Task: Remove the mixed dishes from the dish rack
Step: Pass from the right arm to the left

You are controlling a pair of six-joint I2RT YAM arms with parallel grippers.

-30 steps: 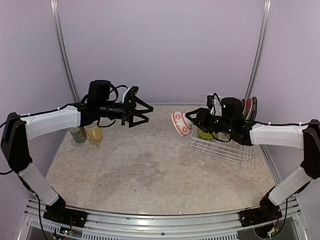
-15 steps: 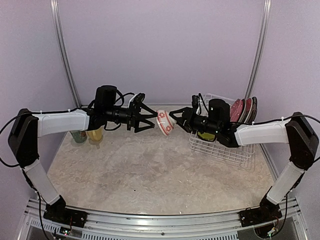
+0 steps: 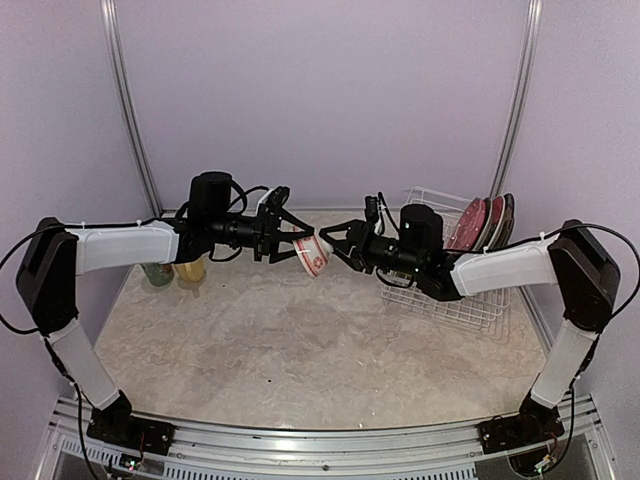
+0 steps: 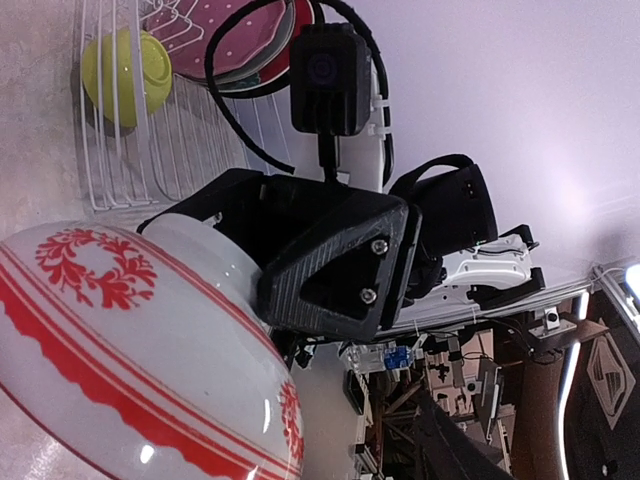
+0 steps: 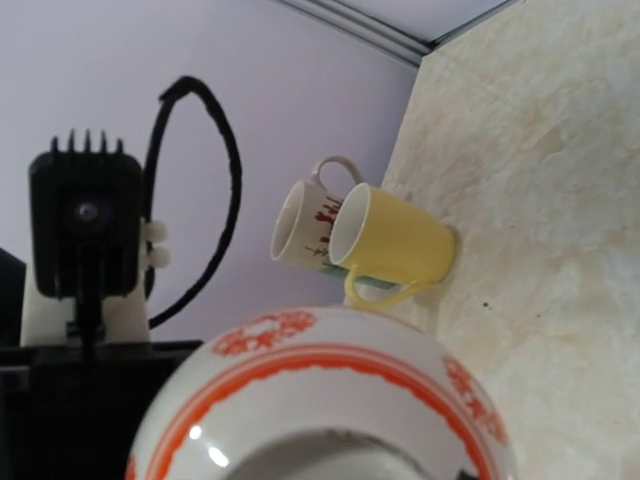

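The small white-and-red bowl [image 3: 312, 256] hangs in mid-air between both arms, over the back middle of the table. My right gripper [image 3: 329, 247] is shut on it from the right. My left gripper [image 3: 297, 240] is open, its fingers spread around the bowl's left side. The bowl fills the lower left of the left wrist view [image 4: 120, 340] and the bottom of the right wrist view [image 5: 320, 400]. The white wire dish rack [image 3: 455, 300] stands at the back right, holding the pink dotted plate [image 3: 470, 222], the red-teal flower plate [image 3: 492, 216], the dark plate [image 3: 507, 214] and the lime-green bowl [image 4: 125, 75].
The yellow cup [image 3: 190, 268] and the cream mug [image 3: 155, 272] stand together at the back left by the wall; both show in the right wrist view, the cup [image 5: 395, 245] in front of the mug [image 5: 305, 225]. The lavender walls close in on three sides.
My right arm carried the bowl leftward from beside the rack to mid-table. My left arm barely moved as the bowl came between its fingers.
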